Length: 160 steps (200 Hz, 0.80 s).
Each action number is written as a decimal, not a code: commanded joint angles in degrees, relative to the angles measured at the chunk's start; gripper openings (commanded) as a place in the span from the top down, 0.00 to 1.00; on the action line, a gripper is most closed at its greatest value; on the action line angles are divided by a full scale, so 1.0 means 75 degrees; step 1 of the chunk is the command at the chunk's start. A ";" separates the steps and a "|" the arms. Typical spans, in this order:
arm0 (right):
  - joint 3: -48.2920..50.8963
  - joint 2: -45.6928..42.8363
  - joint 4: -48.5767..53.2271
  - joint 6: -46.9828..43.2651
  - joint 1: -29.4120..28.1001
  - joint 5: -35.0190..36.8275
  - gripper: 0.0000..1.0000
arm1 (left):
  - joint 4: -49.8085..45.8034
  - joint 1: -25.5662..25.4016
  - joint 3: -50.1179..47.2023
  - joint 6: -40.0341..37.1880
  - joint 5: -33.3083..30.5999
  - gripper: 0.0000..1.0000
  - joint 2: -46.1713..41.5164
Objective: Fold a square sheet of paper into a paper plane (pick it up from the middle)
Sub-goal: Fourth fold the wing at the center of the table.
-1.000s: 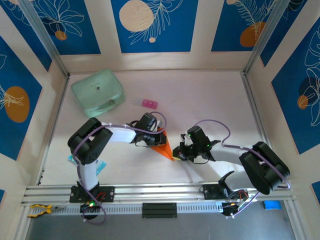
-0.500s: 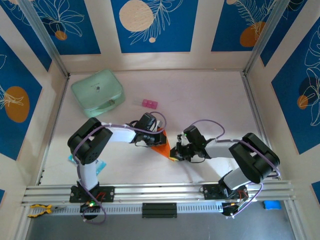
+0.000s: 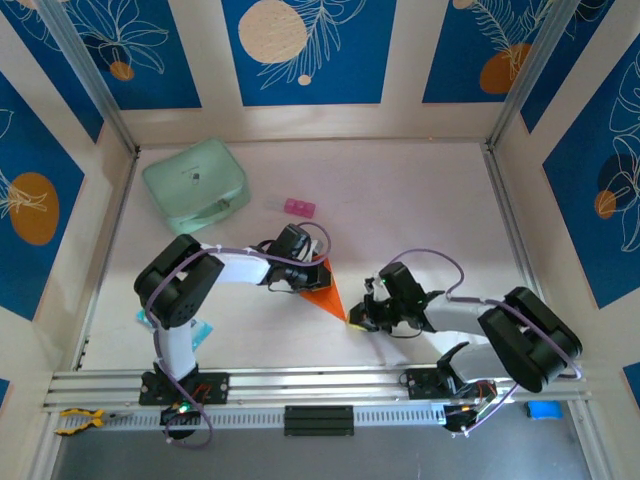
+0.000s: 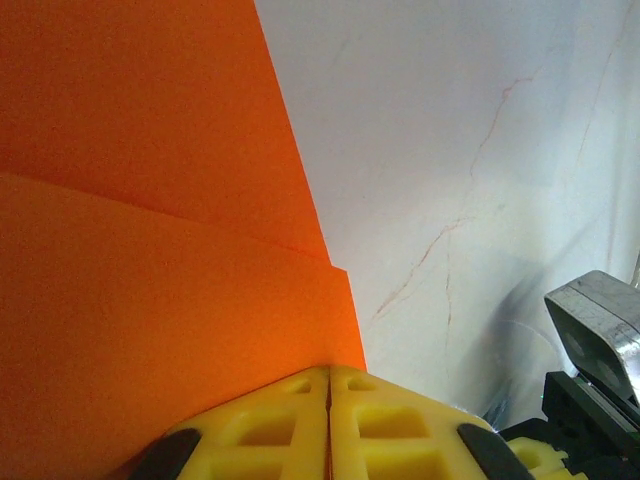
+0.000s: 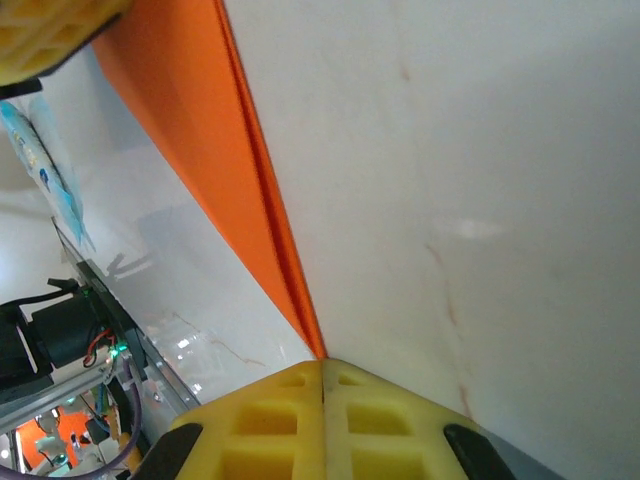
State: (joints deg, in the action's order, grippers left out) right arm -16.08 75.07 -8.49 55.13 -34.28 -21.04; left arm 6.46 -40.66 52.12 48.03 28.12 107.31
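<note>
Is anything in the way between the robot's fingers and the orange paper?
No, nothing visible is. The left gripper has its fingers shut right at the wide end of the orange paper, and the right gripper is shut at its pointed tip. The pink block lies apart, farther back.

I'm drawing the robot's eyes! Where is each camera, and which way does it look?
Top camera: high above and behind the arms, looking down at the table; both arms, the left claw and right claw show.
Left wrist camera: on the left arm, looking along its shut yellow fingers at the orange paper.
Right wrist camera: on the right arm, looking past its shut yellow fingers at the paper's thin point.
All three share the orange paper and table.
</note>
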 commanded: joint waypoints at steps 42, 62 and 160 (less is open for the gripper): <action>-0.1099 -0.0227 0.1142 -0.0176 0.0058 0.0050 1.00 | -0.0533 0.0156 -0.0245 -0.0147 -0.0308 0.90 0.0022; -0.1565 0.0412 0.0803 -0.0132 0.0039 -0.0083 0.99 | -0.0510 0.0149 -0.0238 -0.0141 -0.0270 0.90 0.0010; -0.1653 0.2153 0.0439 0.0099 -0.0147 0.0344 0.99 | -0.0490 0.0152 -0.0156 -0.0334 -0.0038 0.89 -0.0086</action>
State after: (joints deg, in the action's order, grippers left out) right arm -30.33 90.24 -7.49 55.83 -34.70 -20.45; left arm 6.50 -40.49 52.10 47.86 28.53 107.31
